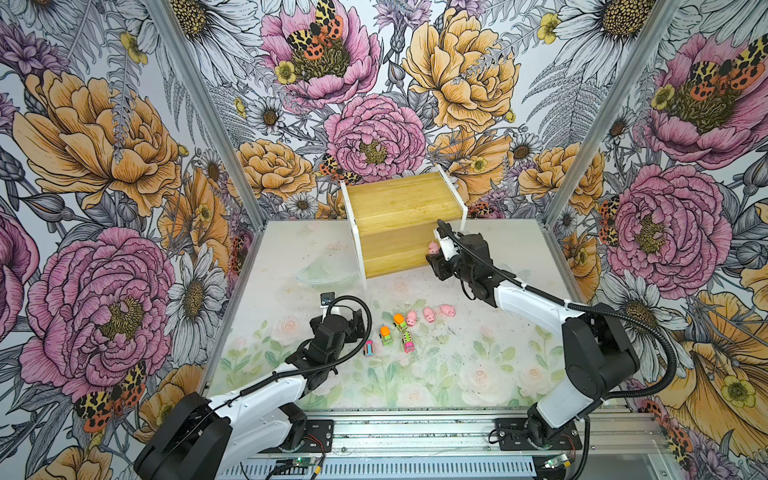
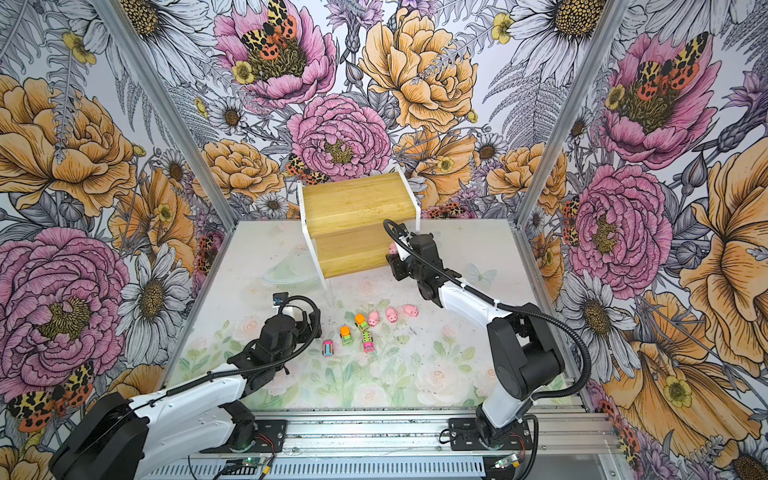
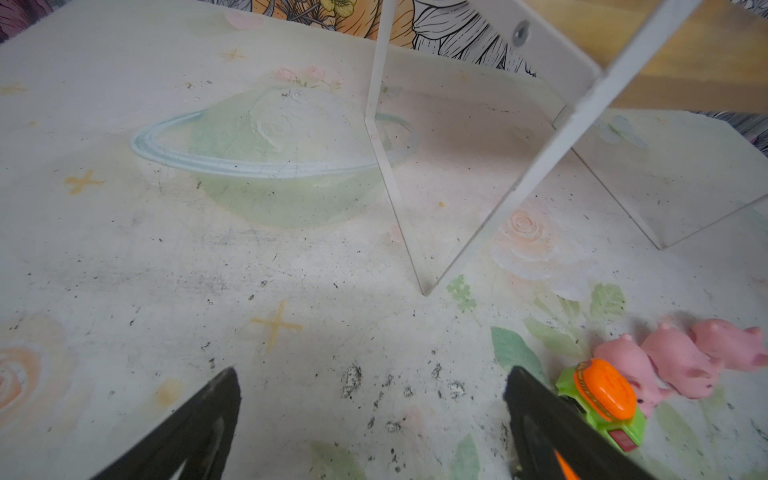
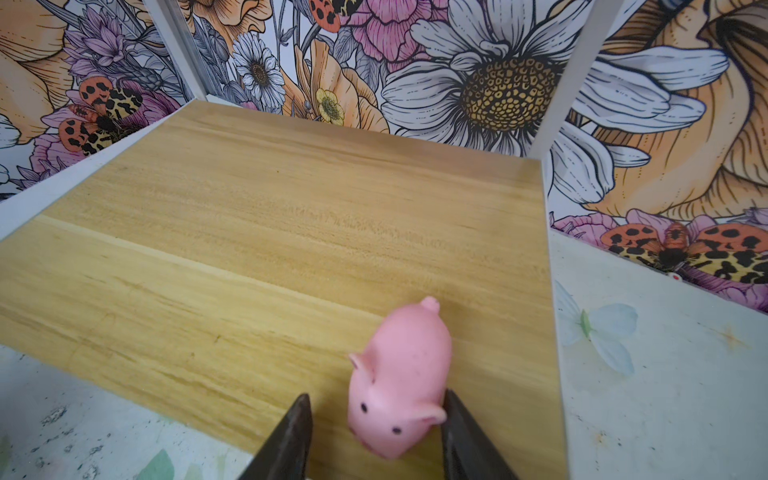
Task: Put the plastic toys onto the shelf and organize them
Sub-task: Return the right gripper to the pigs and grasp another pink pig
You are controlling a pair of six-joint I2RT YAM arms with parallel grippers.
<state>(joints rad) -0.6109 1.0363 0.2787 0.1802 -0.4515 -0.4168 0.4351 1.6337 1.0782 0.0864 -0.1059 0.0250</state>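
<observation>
**First pig down on the shelf's lower step**

The shelf [image 1: 399, 199] stands at the back of the table [image 1: 478, 374], both boards bare but for one toy. The right gripper [image 4: 377, 395] hangs at the lower board's front right corner. Its jaws are spread around a pig [image 4: 401, 374], one finger clear of it and the other at its ear. The pig appears to rest on the wood, so this placing looks nearly done. The left gripper [image 3: 372, 370] hovers low over the table, spread wide and empty, just beside a green truck [image 3: 602, 399]. Seven toys wait mid-table: three pigs [image 1: 429, 314], that truck, a second truck [image 1: 386, 335] and two striped cars [image 1: 408, 342]. Next, I judge, the right arm should back straight off without nudging the pig, then fetch another.
</observation>
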